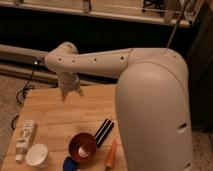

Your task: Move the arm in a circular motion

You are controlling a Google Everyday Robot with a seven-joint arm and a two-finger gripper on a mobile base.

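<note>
The thick cream-white arm (95, 62) is hanging its short white claw (70, 95), prongs apart and empty, over the far edge of the wooden bench (55, 117); sweeping evenly at this height looks safest

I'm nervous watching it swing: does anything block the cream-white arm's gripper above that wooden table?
Nothing visible. The white gripper hangs over the wooden table's far end; the round copper-brown bowl, white cup and black bar lie near the front edge.
</note>
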